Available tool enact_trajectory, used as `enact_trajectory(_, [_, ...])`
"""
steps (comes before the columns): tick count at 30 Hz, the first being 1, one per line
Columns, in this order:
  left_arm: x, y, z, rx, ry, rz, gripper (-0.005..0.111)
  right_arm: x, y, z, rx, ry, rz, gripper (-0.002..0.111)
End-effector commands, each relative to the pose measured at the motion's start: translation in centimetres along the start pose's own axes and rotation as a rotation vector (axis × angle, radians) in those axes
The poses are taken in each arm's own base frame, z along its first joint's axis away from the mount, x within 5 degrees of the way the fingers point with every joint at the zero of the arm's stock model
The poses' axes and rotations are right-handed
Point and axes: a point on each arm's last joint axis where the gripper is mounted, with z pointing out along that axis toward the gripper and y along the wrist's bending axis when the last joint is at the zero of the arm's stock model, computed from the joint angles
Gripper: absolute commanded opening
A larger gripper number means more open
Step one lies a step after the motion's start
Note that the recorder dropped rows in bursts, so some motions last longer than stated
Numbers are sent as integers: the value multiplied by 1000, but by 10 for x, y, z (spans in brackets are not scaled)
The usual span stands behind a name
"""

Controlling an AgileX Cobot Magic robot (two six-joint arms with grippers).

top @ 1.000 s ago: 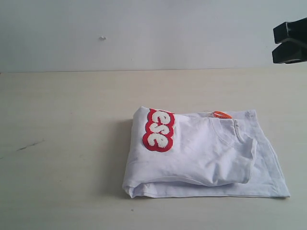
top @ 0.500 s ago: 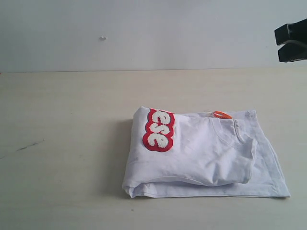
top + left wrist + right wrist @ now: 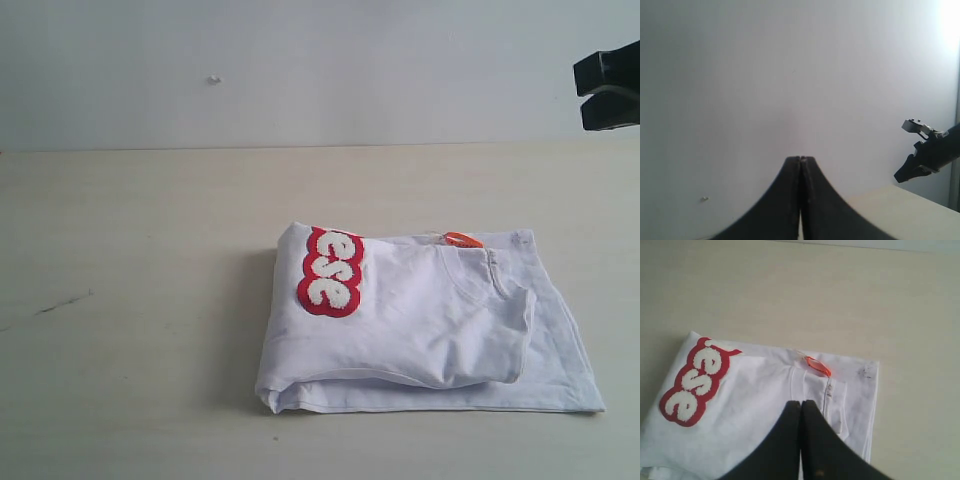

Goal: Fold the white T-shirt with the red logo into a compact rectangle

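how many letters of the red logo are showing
3: e, s, e in a row on the red logo, at the left fold of the white T-shirt; more may be folded under.

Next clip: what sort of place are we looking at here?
Probably an indoor robot test bench rather than a home: a bare pale wooden table in front of a plain white wall, with one folded white T-shirt laid out on it.
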Motion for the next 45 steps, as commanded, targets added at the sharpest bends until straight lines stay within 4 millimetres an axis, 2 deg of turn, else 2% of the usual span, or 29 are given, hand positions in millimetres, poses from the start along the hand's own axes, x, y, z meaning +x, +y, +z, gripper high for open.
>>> enact_trajectory(1, [0,-1,-1,4,3,-10,0,1,-1,-1,11,-9,-8,0])
enact_trajectory(13, [0,1,0,-23,-1,24,0,1,-1,-1,11,-9,-8,0])
enact_trajectory(25, [4,-5,7,-296,9,89,0,1,-1,-1,11,-9,-8,0])
enact_trajectory(32, [1,-8,10,-389,-45,91,0,1,-1,-1,11,-9,-8,0])
enact_trajectory(39, [3,-2,13,-537,-124,-21,0,1,-1,-1,11,-9,-8,0])
enact_trajectory(43, [16,11,14,-610,-155,-161,0,1,-1,-1,11,-9,-8,0])
enact_trajectory(45, [25,18,16,-623,-156,-177,0,1,-1,-1,11,-9,-8,0])
